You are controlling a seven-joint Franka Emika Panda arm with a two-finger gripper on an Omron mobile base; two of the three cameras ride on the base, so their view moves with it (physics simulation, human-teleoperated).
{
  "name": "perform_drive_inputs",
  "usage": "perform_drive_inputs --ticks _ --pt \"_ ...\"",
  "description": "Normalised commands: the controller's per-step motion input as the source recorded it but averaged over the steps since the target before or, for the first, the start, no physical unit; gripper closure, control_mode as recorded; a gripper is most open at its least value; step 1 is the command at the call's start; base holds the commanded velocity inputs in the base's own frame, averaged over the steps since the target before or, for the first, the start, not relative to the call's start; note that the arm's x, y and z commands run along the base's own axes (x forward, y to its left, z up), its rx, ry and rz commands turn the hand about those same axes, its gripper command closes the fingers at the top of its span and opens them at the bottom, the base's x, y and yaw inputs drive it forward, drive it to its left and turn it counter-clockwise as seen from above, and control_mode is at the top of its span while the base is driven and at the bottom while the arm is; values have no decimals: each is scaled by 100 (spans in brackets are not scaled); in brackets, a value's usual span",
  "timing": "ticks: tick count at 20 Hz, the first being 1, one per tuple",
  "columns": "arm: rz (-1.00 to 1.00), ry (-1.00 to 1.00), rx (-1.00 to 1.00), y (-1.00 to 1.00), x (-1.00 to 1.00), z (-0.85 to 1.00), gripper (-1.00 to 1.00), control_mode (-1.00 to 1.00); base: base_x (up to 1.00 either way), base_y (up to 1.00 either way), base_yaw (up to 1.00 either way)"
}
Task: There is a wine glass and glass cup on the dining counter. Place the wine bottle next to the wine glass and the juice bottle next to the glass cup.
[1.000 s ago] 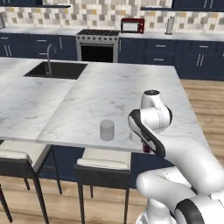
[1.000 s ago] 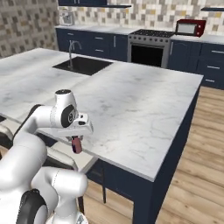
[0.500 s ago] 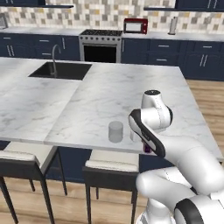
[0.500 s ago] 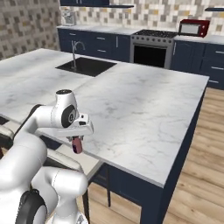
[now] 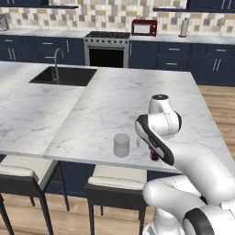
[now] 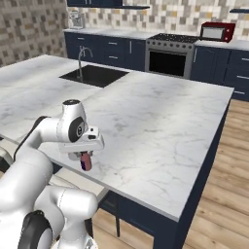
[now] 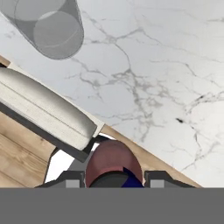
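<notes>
Writing: none legible on any item.

Counter (image 5: 114,105): large island top, white marble with grey veining, flat and glossy, over dark navy cabinets. A black sink (image 5: 64,75) with a curved tap (image 5: 57,57) is set in at 10 o'clock in the left base view.

Room: navy wall cabinets, a mosaic tile backsplash in beige and grey, a steel stove (image 5: 108,48) at 12 o'clock, a red microwave (image 5: 144,28) just to its right. Wood plank floor (image 6: 219,204).

Stools (image 5: 23,176): two, dark frames with pale cushioned seats, tucked under the near counter edge; one cushion (image 7: 43,111) appears at 9 o'clock in the hand view.

Glass cup (image 5: 121,145): plain straight-sided tumbler, pale and translucent, upright near the counter's front edge; at 11 o'clock in the hand view, seen from above.

Juice bottle (image 6: 86,160): tiny, pinkish-red body with a dark purple cap end, rounded. Clamped between the narrow-set fingers of the gripper (image 6: 85,157), hanging over the counter's front edge, near the cup on its 3 o'clock side in the left base view. Whether it touches the marble cannot be told.
</notes>
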Motion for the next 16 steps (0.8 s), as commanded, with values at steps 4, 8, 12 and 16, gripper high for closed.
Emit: perform_drive_inputs --ticks 4,8,12,16 --pt "0 0 0 0 0 0 100 100 16 7 0" --pt "0 0 0 0 0 0 100 100 0 0 0" --pt "0 0 0 0 0 0 100 100 0 0 0" --pt "0 0 0 0 0 0 100 100 0 0 0"
